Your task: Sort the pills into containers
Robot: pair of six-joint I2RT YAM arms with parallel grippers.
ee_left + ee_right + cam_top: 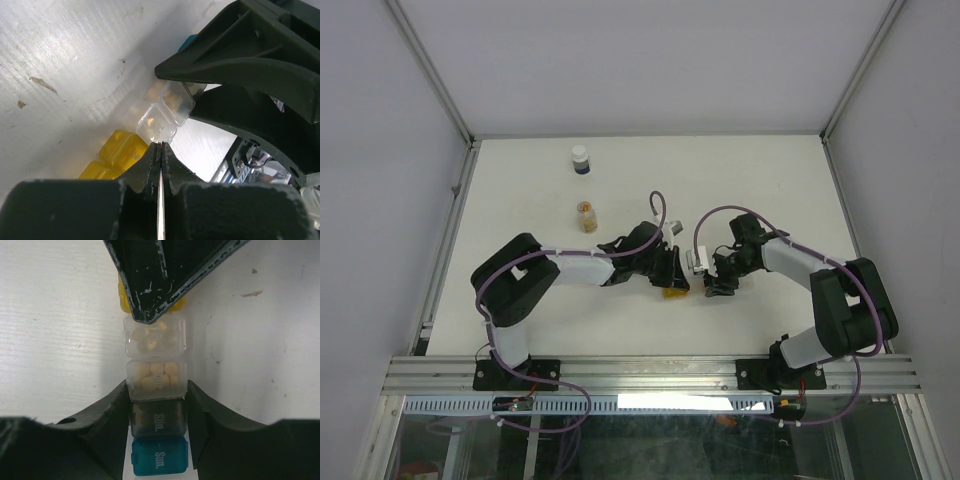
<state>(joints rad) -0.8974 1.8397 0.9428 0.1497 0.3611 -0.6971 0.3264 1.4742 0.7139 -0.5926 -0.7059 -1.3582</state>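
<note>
The left pincer covers the left end of the row of small see-through plastic boxes. The right pincer hugs its right end. A white bottle with a blue band and a small brown jar stand back-left. The back-right of the white worktop is open.

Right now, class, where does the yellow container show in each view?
Top external: yellow container just below centre, at the left gripper.
Left wrist: yellow container lower left, just beyond the shut fingertips.
Right wrist: yellow container top centre, mostly hidden behind the left gripper.
Shared landmark: the left gripper's dark tip.
</note>
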